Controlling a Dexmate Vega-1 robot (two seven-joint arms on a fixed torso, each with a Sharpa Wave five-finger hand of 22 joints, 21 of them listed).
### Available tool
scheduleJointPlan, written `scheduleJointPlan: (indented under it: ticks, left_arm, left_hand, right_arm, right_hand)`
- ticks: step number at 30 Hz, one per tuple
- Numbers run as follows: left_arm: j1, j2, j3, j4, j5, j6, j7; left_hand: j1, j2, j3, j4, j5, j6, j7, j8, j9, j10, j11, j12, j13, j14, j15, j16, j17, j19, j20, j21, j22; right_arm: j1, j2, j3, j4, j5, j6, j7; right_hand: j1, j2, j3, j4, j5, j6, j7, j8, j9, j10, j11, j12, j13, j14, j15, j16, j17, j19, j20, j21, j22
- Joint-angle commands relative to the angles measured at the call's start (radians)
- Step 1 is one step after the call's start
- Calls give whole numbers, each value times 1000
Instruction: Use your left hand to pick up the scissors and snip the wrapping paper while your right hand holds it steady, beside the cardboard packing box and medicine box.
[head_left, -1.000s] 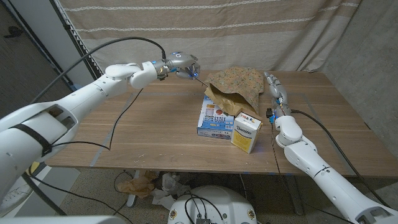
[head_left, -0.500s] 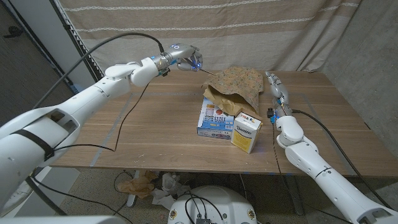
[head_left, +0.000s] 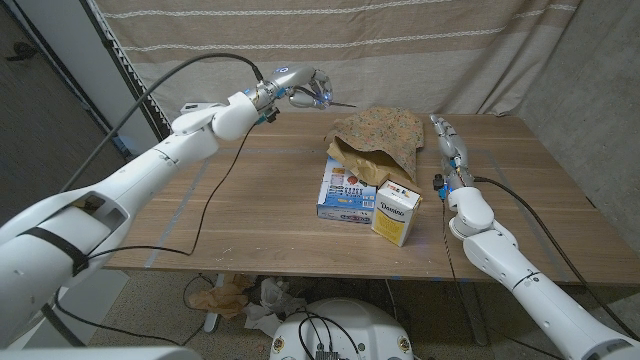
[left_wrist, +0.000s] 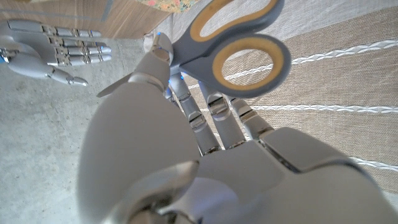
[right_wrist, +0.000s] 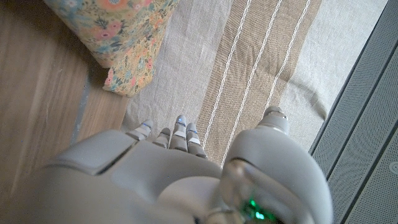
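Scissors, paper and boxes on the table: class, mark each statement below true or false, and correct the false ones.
1. The left hand holds the scissors. True.
2. The right hand grips the wrapping paper. False: it stands beside the paper, apart from it, holding nothing.
3. The scissors' handles are orange and grey. True.
4. The wrapping paper is plain white. False: it has a floral print with a brown underside.
5. The two boxes stand touching in front of the paper. True.

Scissors (left_wrist: 239, 46) have smooth grey-and-mustard plastic handles; the hand (left_wrist: 186, 155) is glossy pale plastic, the table (head_left: 250, 210) matt grained wood, the paper (head_left: 385, 135) floral print, the boxes (head_left: 370, 200) printed card
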Motion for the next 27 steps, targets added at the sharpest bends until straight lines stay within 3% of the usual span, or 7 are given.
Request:
scheduleJointPlan:
  ticks: [1, 20, 23, 27]
  left_arm:
    - [117, -51, -76, -85, -121, 69, 50]
    - [249, -185, -136, -120, -301, 112, 198]
    - [268, -229, -144, -105, -357, 96, 224]
    - [280, -255, -144, -91, -389, 74, 237]
  left_hand:
    - [4, -95, 87, 138, 56, 46, 5, 106, 69, 180, 20, -59, -149, 204, -110, -5, -17, 55, -148, -17, -4]
    - [4, -112, 108, 142, 78, 68, 19, 108, 38, 214, 22, -77, -168, 219, -111, -22, -30, 65, -150, -35, -3]
    - [4, -116, 111, 142, 81, 73, 21, 108, 32, 218, 22, -82, -174, 221, -110, -24, -32, 68, -150, -37, -3]
    - [4, -117, 113, 142, 83, 70, 22, 110, 36, 223, 22, -82, -175, 222, -110, -25, -33, 70, -150, -38, -3]
  right_arm:
    - [-7, -17, 6, -8, 14, 0, 29]
    - [10, -11, -3, 25, 39, 9, 66]
    - [11, -14, -2, 27, 40, 9, 69]
    - [11, -16, 1, 24, 40, 10, 66]
  right_hand:
    - [-7, 0, -5, 0, -2, 1, 1, 4, 3, 4, -7, 5, 1, -3, -8, 3, 2, -5, -1, 3, 4]
    - [-7, 0, -5, -1, -2, 1, 2, 4, 3, 6, -7, 6, 1, -3, -8, 3, 2, -6, -1, 3, 4]
    - [-7, 0, -5, -1, -2, 1, 2, 4, 3, 6, -7, 6, 1, -3, -8, 3, 2, -6, -1, 3, 4]
    - [-7, 0, -5, -1, -2, 1, 2, 4, 3, 7, -7, 6, 1, -3, -8, 3, 2, -6, -1, 2, 4]
